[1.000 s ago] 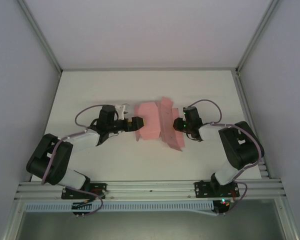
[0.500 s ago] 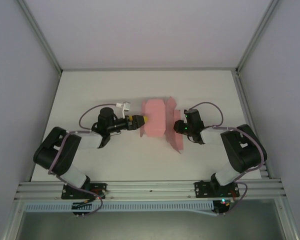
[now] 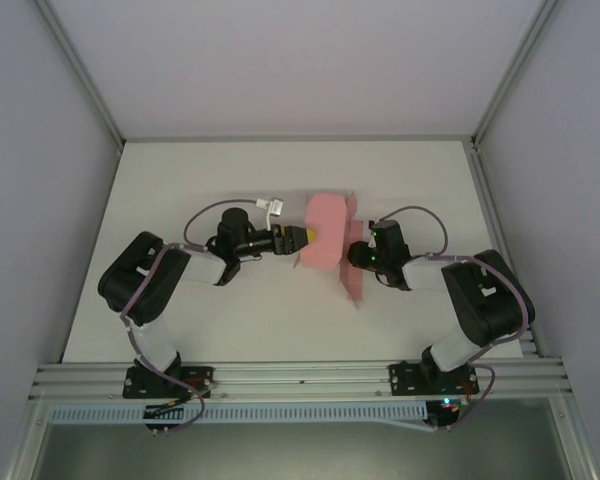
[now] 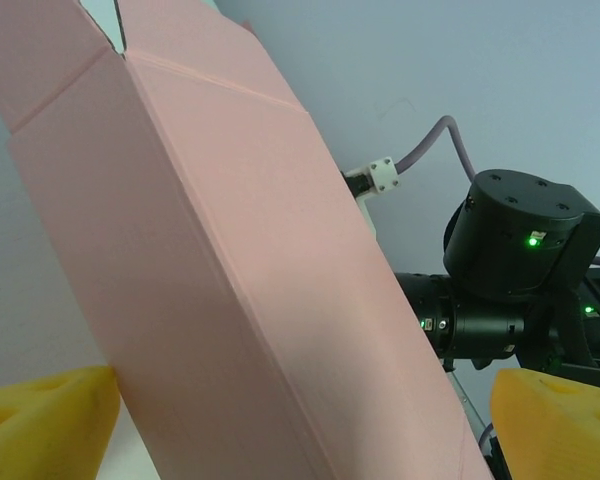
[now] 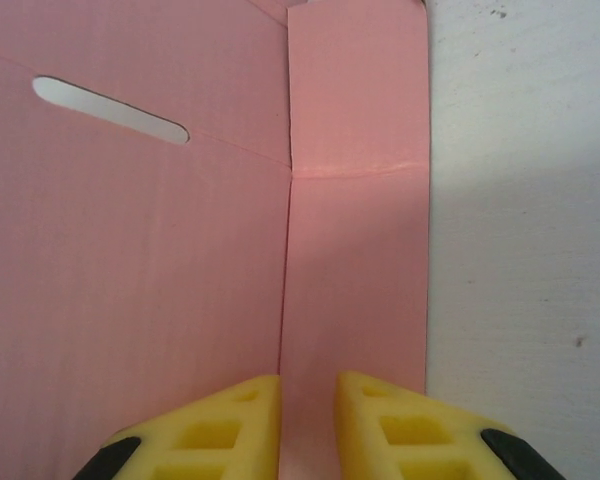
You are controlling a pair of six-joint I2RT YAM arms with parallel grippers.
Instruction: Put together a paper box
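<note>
since 1 second ago the left arm has swung in from the left and reached across toward the middle of the table (image 3: 180, 180). The left gripper (image 3: 302, 237) now sits against the left side of the paper box (image 3: 328, 232), which has shifted to the right and looks narrower and more gathered up than the wider spread it had before. the right gripper (image 3: 356, 252) has hardly moved and sits at the box's right edge.

the left gripper is spread wide. in the left wrist view a tall pink panel stands tilted between its yellow pads (image 4: 40, 415), close to both of them, but nothing is clamped there. the right gripper's fingers (image 5: 230, 420) are almost together, and a crease of the card runs into the narrow gap between them. whether they actually pinch the card or just rest over it, i cannot tell.

the box lies mid-table between the 2 grippers. as a judgement, the task is partway through. at least 1 wall is raised and the creases are folded, but a loose flap (image 3: 352, 285) trails toward the near edge. the locking slot (image 5: 110, 110) in the right wrist view is open with no tab in it. the walls have not yet been squared up, the flaps tucked or the box closed.
</note>
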